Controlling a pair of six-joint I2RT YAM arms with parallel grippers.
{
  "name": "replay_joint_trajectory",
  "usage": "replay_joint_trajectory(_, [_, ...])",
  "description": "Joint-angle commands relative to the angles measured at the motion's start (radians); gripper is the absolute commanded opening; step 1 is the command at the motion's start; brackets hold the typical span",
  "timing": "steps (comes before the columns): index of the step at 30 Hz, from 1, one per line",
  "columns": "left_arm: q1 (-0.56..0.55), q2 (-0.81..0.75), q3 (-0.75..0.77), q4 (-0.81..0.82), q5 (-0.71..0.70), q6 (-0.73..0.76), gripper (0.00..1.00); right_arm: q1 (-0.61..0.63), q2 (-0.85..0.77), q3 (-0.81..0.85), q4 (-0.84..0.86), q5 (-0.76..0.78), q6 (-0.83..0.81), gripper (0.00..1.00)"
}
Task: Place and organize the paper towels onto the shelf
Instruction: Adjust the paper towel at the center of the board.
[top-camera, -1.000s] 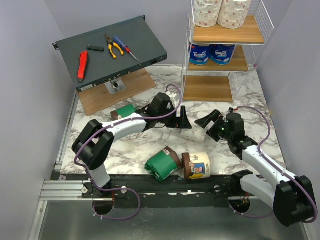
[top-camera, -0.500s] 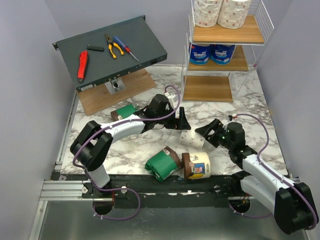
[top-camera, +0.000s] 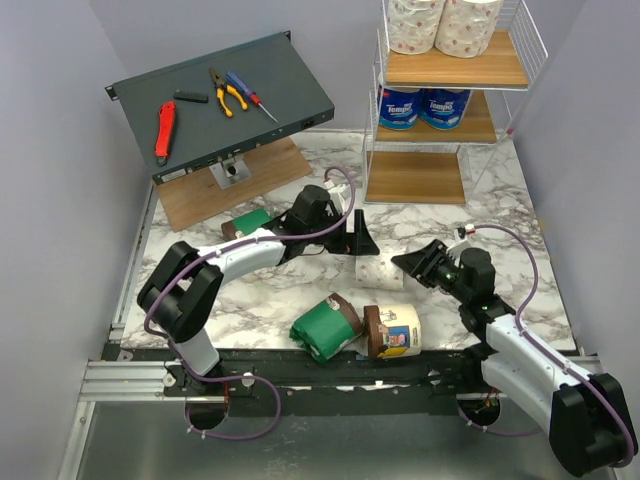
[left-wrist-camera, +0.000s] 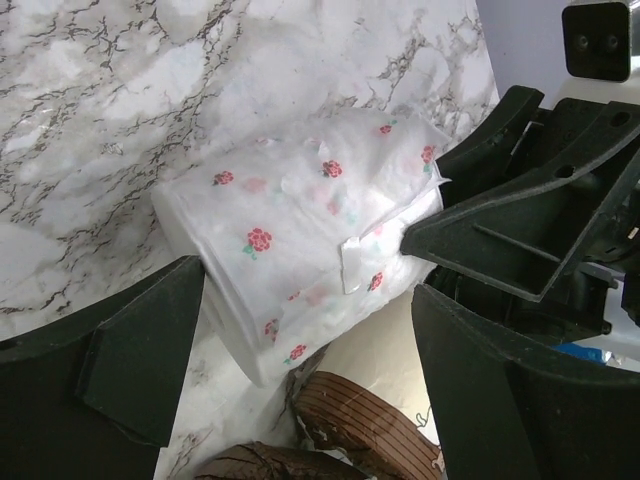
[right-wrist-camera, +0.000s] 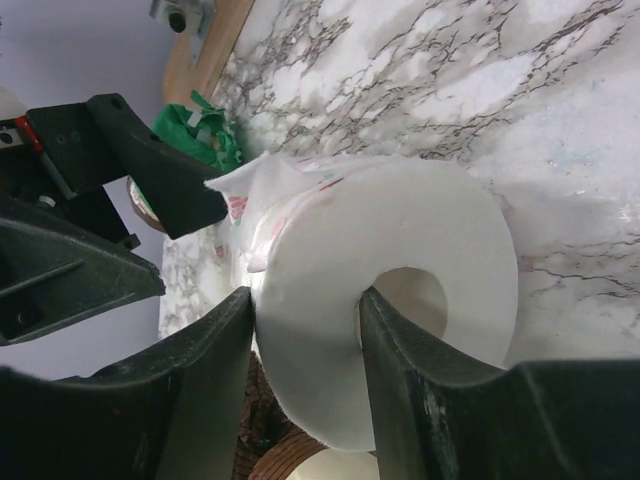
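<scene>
A white paper towel roll (top-camera: 378, 272) with pink speckles lies on the marble table between both grippers. My right gripper (top-camera: 415, 265) is shut on its end wall, one finger in the core hole and one outside (right-wrist-camera: 305, 300). My left gripper (top-camera: 366, 245) stands open, its fingers straddling the roll's far end (left-wrist-camera: 305, 300), and both fingers are close to it. The shelf (top-camera: 500, 65) at the back right holds two white rolls (top-camera: 415, 25) on top and two blue-wrapped ones (top-camera: 400, 105) on the middle board. A green roll (top-camera: 322, 328) and a cream-and-brown roll (top-camera: 397, 330) lie at the near edge.
Another green roll (top-camera: 248, 222) lies behind the left arm. A dark grey slanted panel (top-camera: 290, 75) at the back left carries a red tool (top-camera: 163, 130) and pliers (top-camera: 225, 92). The shelf's bottom board (top-camera: 415, 178) is bare. Grey walls close both sides.
My right gripper has closed on the white roll's end wall. The left gripper has narrowed a little and drawn back slightly.
</scene>
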Motion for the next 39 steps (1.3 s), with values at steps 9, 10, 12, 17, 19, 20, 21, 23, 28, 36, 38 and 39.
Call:
replay_joint_trajectory(9, [0.04,-0.13,-0.066,0.055,-0.002,-0.038,0.84,0.004,-0.061,0.045,-0.018,-0.056,-0.08,0.35])
replay_joint_trajectory(10, [0.042,-0.141,-0.074,0.057,-0.008,-0.041,0.84,0.003,-0.071,0.06,-0.043,-0.055,-0.093,0.34])
replay_joint_trajectory(12, [0.045,-0.167,-0.091,0.058,-0.029,-0.049,0.84,0.003,-0.089,0.098,-0.098,-0.046,-0.119,0.33])
replay_joint_trajectory(17, [0.048,-0.262,-0.138,0.022,-0.128,-0.06,0.84,0.003,-0.095,0.263,-0.336,0.015,-0.235,0.3])
replay_joint_trajectory(19, [0.049,-0.304,-0.154,-0.006,-0.182,-0.06,0.84,0.003,-0.07,0.342,-0.445,0.063,-0.288,0.28])
replay_joint_trajectory(20, [0.05,-0.33,-0.16,-0.025,-0.204,-0.059,0.84,0.003,-0.053,0.389,-0.496,0.095,-0.316,0.27])
replay_joint_trajectory(21, [0.05,-0.357,-0.174,-0.032,-0.228,-0.056,0.84,0.004,-0.032,0.424,-0.552,0.12,-0.334,0.27])
replay_joint_trajectory(23, [0.05,-0.41,-0.195,-0.046,-0.266,-0.053,0.84,0.01,0.007,0.499,-0.639,0.187,-0.37,0.26])
replay_joint_trajectory(28, [0.05,-0.518,-0.24,-0.083,-0.322,-0.045,0.84,0.094,0.119,0.689,-0.803,0.4,-0.416,0.26])
replay_joint_trajectory(36, [0.05,-0.601,-0.301,-0.101,-0.334,-0.045,0.84,0.41,0.378,0.917,-0.942,0.756,-0.436,0.26])
replay_joint_trajectory(38, [0.049,-0.612,-0.309,-0.11,-0.334,-0.044,0.84,0.452,0.432,0.956,-0.957,0.787,-0.451,0.26])
replay_joint_trajectory(39, [0.05,-0.62,-0.315,-0.11,-0.334,-0.043,0.84,0.477,0.462,0.976,-0.971,0.805,-0.463,0.26])
